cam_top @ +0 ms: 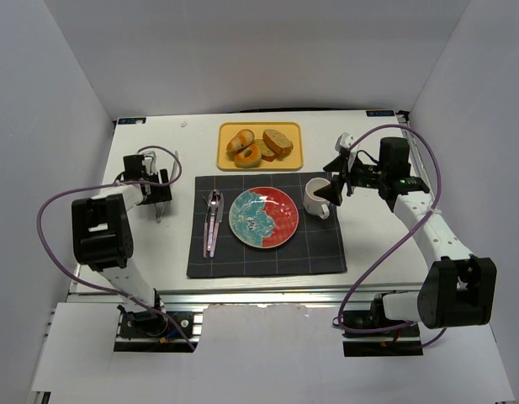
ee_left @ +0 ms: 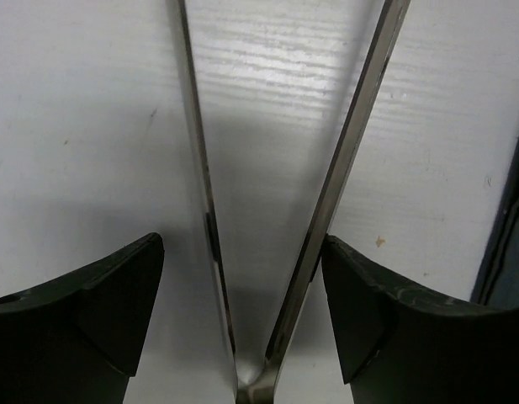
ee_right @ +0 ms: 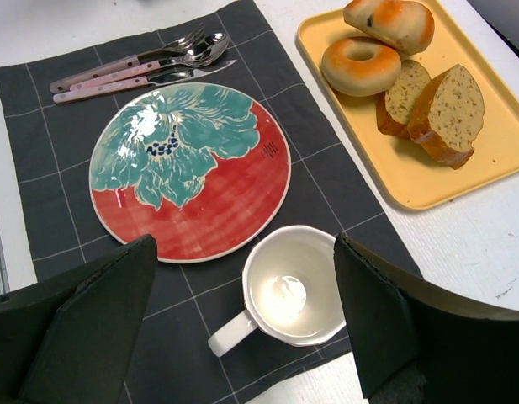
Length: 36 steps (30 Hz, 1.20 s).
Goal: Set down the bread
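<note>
The bread (ee_right: 389, 23), a glossy golden-brown roll, lies at the left end of the yellow tray (ee_right: 410, 189), seen from above as the bread (cam_top: 240, 140) on the tray (cam_top: 286, 160). My right gripper (ee_right: 245, 252) hangs open over a white mug (ee_right: 293, 295), well short of the tray, with nothing between its fingers. At the left of the table, my left gripper (ee_left: 242, 252) is low and open astride metal tongs (ee_left: 352, 143). Its right finger (ee_left: 360, 303) is against one tong arm and the other finger stands apart. In the top view the left gripper (cam_top: 158, 187) is far from the bread.
A ring-shaped bagel (ee_right: 360, 63) and two bread slices (ee_right: 444, 109) share the tray. A red and teal plate (cam_top: 263, 217) sits on a dark placemat (cam_top: 267, 257), with cutlery (cam_top: 213, 219) to its left and the mug (cam_top: 316, 198) to its right. White walls enclose the table.
</note>
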Motion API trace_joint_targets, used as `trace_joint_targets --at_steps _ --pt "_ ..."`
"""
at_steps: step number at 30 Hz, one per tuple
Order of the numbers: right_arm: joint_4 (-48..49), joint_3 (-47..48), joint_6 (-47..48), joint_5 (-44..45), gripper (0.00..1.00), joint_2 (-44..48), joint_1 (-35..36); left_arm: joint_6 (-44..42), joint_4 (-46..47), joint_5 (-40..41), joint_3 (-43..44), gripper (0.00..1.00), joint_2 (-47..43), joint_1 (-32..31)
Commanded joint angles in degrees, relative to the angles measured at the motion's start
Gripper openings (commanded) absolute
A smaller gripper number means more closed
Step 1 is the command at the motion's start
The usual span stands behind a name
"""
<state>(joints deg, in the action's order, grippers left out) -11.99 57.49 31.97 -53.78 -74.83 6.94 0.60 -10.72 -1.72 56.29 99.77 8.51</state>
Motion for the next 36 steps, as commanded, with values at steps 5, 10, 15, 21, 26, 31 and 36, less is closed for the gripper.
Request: trace_joint_targets --at_steps 5,10,15,21,26,31,36 --pt "2.14 1.48 -2.08 -0.89 0.89 -0.23 0.18 -2.8 1.49 -3.03 4.88 0.81 4.64 -0.34" --pt "2.06 2.01 -2.17 -0.45 0.9 -0.41 0.18 -2.45 2.19 -2.15 5.76 0.68 6.76 -0.87" --pt "1.71 2.18 -2.0 0.17 0.89 -0.23 0.09 -1.31 2.37 -3.65 4.36 0.3 5.45 -0.87" --pt "0.3 2.36 -1.12 0.96 0.89 0.56 0.0 3.08 3.07 -5.92 2.42 0.21 -2.98 -1.65" --pt "-0.32 2.27 -0.68 1.22 0.9 1.26 -0.35 13.17 4.91 -9.18 3.3 0.35 -12.22 -7.54" --pt "-0.23 1.74 -0.59 1.13 0.89 1.88 -0.79 20.83 9.92 -10.85 4.61 0.5 -13.37 -16.15" --pt "-0.23 0.6 -0.24 0.78 0.89 2.67 -1.23 19.62 7.65 -11.29 11.72 0.56 -8.12 -19.5"
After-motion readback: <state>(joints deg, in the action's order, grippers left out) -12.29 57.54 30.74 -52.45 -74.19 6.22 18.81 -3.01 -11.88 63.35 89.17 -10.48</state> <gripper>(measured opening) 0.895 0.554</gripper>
